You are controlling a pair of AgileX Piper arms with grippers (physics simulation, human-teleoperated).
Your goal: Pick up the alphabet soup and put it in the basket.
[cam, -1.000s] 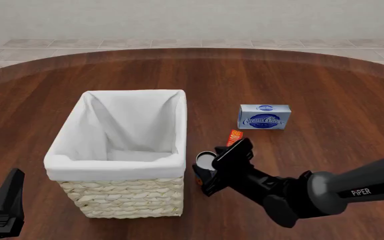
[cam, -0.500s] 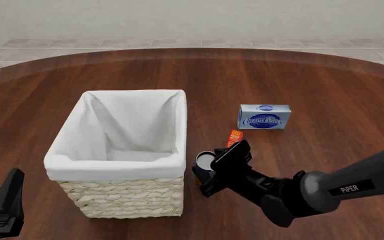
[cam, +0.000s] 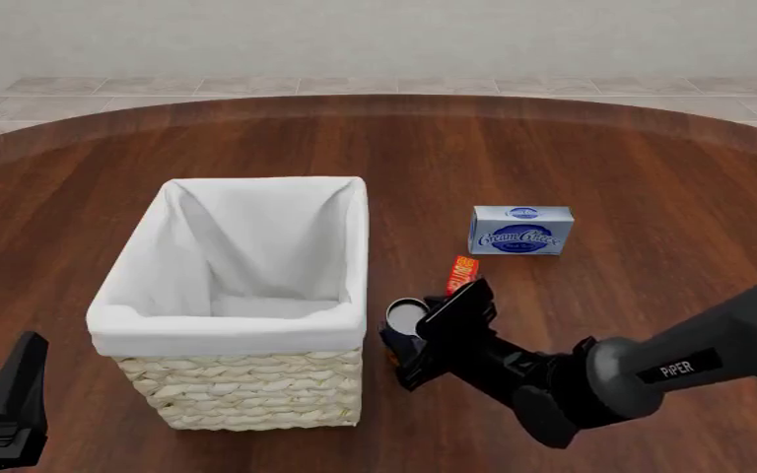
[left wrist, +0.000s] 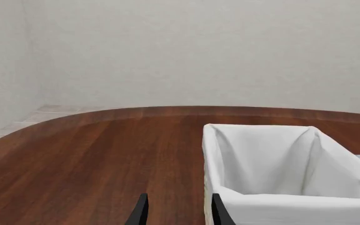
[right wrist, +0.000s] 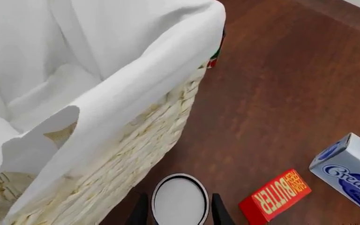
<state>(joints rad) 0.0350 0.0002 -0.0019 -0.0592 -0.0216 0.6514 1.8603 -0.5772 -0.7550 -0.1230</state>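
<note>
Both fingers of my right gripper (right wrist: 178, 211) flank the alphabet soup (right wrist: 180, 199) in the right wrist view, jaws spread around it beside the basket (right wrist: 136, 140). From the front, my left gripper (cam: 4, 409) sits parted and empty, well apart from the basket (cam: 240, 389).

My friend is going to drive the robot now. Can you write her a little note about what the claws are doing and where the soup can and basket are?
Right claw: down at the alphabet soup, one finger on each side of the can. I can't tell if it is squeezing yet.
Left claw: open, holding nothing, parked near the table's near left edge beside the basket.
The can stands upright on the table, close to the basket's right side. A small red-orange box and a blue-and-white box lie just beyond it.
Done: the right claw has reached the can.
Left: grip it, lift it over the rim, drop it into the basket, which has nothing in it that I can see.
</note>
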